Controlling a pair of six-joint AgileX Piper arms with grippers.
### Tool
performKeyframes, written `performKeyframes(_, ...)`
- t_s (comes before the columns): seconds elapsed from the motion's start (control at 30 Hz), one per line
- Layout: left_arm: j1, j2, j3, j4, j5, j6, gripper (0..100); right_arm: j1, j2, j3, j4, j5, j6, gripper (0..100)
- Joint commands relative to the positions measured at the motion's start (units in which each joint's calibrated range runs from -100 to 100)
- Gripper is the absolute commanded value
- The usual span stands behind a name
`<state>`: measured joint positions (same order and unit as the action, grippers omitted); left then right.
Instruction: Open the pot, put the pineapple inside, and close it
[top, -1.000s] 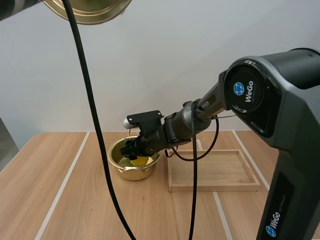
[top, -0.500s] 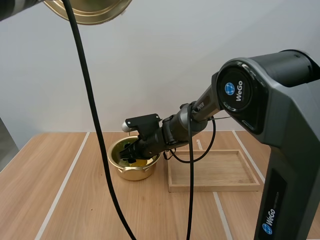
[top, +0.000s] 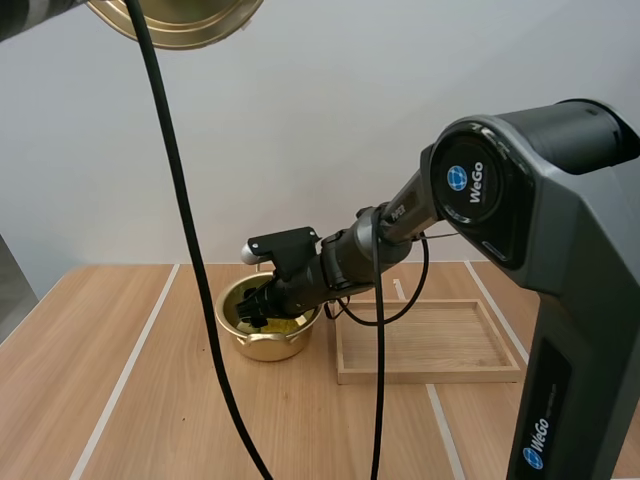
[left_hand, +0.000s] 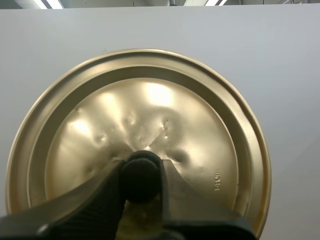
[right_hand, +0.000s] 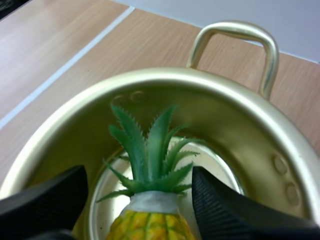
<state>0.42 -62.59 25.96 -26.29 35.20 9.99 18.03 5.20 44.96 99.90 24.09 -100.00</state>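
My right gripper (right_hand: 139, 172) has dipped deeper into the pot (right_hand: 235, 100), fingers spread clear of the pineapple (right_hand: 150, 225) — it's in — leaving only the lid (left_hand: 200, 125), pinched in my left gripper (left_hand: 141, 175).

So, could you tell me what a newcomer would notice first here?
The pineapple sits inside the gold pot, between the open fingers of the right pincer. Next, the pot's lid, held high above the table by its knob in the left pincer.
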Motion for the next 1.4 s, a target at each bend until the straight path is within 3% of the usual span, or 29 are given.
performKeyframes(0.0, 0.07, -0.4, -0.2, -0.6, -1.3, -0.5, 0, -0.2, 0.3, 0.2, 0.1, -7.5, 0.0, 100)
performKeyframes(0.73, 0.07, -0.4, -0.2, -0.6, -1.3, -0.5, 0, -0.2, -18.7, 0.2, 0.1, -7.8, 0.0, 99)
performKeyframes(0.83, 0.07, -0.4, -0.2, -0.6, -1.3, -0.5, 0, -0.2, -22.0, 0.2, 0.1, -13.3, 0.0, 65)
performKeyframes(0.9, 0.07, -0.4, -0.2, -0.6, -1.3, -0.5, 0, -0.2, -24.1, 0.2, 0.1, -17.4, 0.0, 51)
performKeyframes(1.0, 0.07, -0.4, -0.2, -0.6, -1.3, -0.5, 0, -0.2, -27.2, 0.2, 0.1, -23.0, 0.0, 49)
performKeyframes(1.17, 0.07, -0.4, -0.2, -0.6, -1.3, -0.5, 0, -0.2, -32.9, 0.2, 0.1, -27.5, 0.0, 68)
performKeyframes(1.23, 0.07, -0.4, -0.2, -0.6, -1.3, -0.5, 0, -0.2, -35.2, 0.2, 0.1, -30.8, 0.0, 68)
performKeyframes(1.3, 0.07, -0.4, -0.2, -0.6, -1.3, -0.5, 0, -0.3, -37.2, 0.2, 0.1, -37.4, 0.0, 60)
performKeyframes(1.33, 0.07, -0.4, -0.2, -0.6, -1.3, -0.5, 0, -0.3, -37.9, 0.2, -0.2, -41.8, 0.0, 50)
performKeyframes(1.37, 0.07, -0.4, -0.2, -0.6, -1.3, -0.5, 0, -0.3, -38.8, 0.2, -0.7, -46.5, 0.0, 31)
